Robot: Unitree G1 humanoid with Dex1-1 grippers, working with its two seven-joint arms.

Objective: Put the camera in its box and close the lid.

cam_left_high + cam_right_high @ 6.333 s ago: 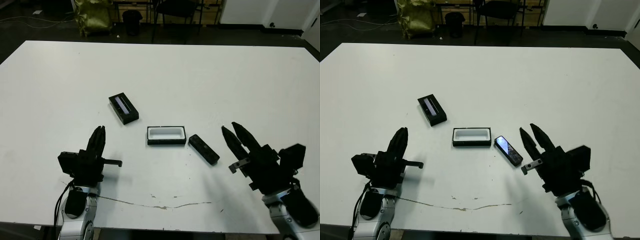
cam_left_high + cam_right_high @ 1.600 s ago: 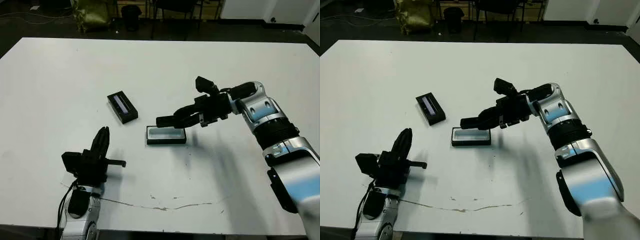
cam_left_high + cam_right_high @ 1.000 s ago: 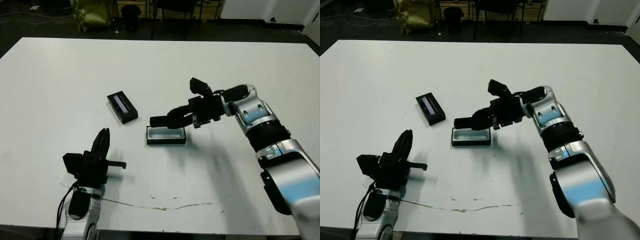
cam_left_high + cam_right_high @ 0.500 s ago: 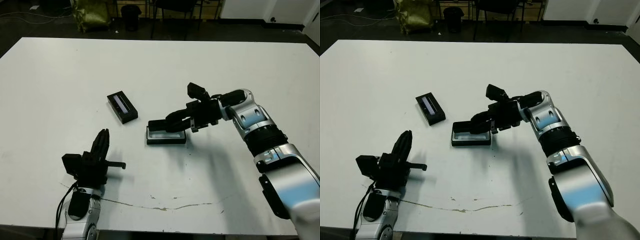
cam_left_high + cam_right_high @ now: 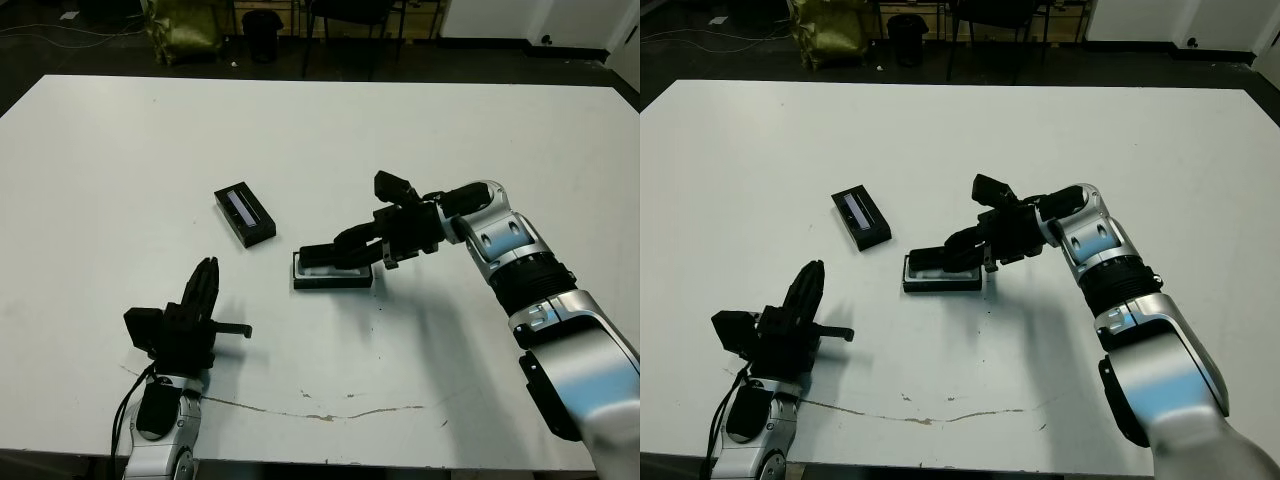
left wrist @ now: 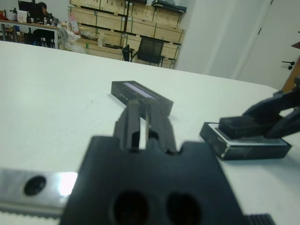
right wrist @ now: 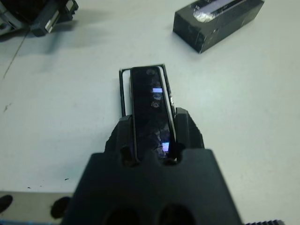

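Two black-fingered claws show over the broad white bench (image 5: 420, 130). The right claw (image 7: 152, 124) reaches in from the right toward the middle of the bench and is clamped on the slim black glossy-faced camera bar (image 7: 151, 108), one finger on each long side. It holds the bar level, directly over the shallow black white-lined box tray (image 5: 333, 273) and lined up with it lengthwise; whether the bar already touches the lining cannot be told, though the white rim shows around its far end in the right wrist view. To the far left of the box, well apart and lying at an angle, sits the shallow black lid tray with its pale bluish-grey inner strip (image 5: 245, 215) facing up. The left claw (image 5: 203, 283) hangs low at the near left of the bench, away from all three, fingers nearly together with only a thin gap and nothing between them.
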